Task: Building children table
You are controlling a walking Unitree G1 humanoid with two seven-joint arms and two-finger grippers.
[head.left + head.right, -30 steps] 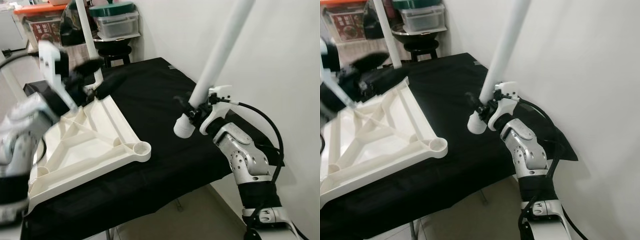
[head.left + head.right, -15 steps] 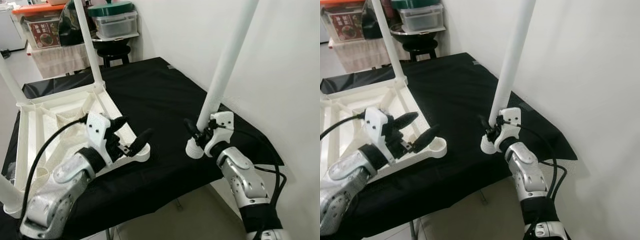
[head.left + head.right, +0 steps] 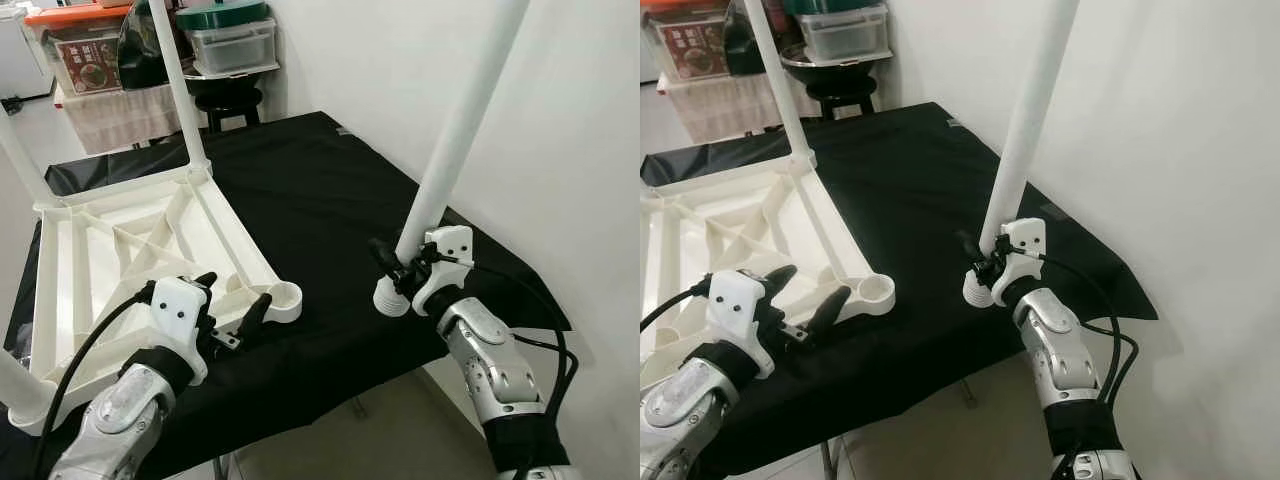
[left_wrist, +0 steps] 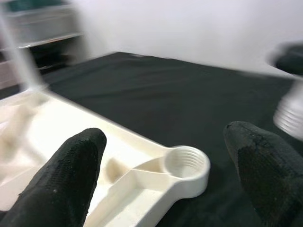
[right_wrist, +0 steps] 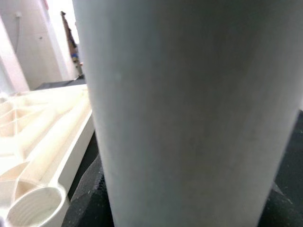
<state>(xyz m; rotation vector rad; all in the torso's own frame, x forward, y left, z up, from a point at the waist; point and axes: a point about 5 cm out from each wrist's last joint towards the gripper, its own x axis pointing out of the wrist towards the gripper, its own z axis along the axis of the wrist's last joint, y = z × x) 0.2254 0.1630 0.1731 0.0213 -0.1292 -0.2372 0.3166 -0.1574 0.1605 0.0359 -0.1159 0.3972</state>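
Observation:
A white children's table top (image 3: 140,250) lies upside down on a black cloth (image 3: 320,190). Its front right corner has an empty threaded socket (image 3: 285,296), also clear in the left wrist view (image 4: 185,163). My left gripper (image 3: 232,302) is open just before that socket, one finger on either side, holding nothing. My right gripper (image 3: 400,268) is shut on a long white leg (image 3: 455,130) near its lower end. The leg stands almost upright, and its threaded end (image 3: 388,298) is just above the cloth, to the right of the socket. White legs (image 3: 180,80) stand in the other corners.
A white wall (image 3: 560,150) runs close along the right of the table. Behind the table are a black stool (image 3: 225,100) and a shelf with plastic boxes (image 3: 230,40). The cloth's front edge (image 3: 330,385) hangs above the floor just beyond the socket.
My left gripper came down from high above the table top to the front socket, then drew back lower. The right gripper brought the leg down and more upright.

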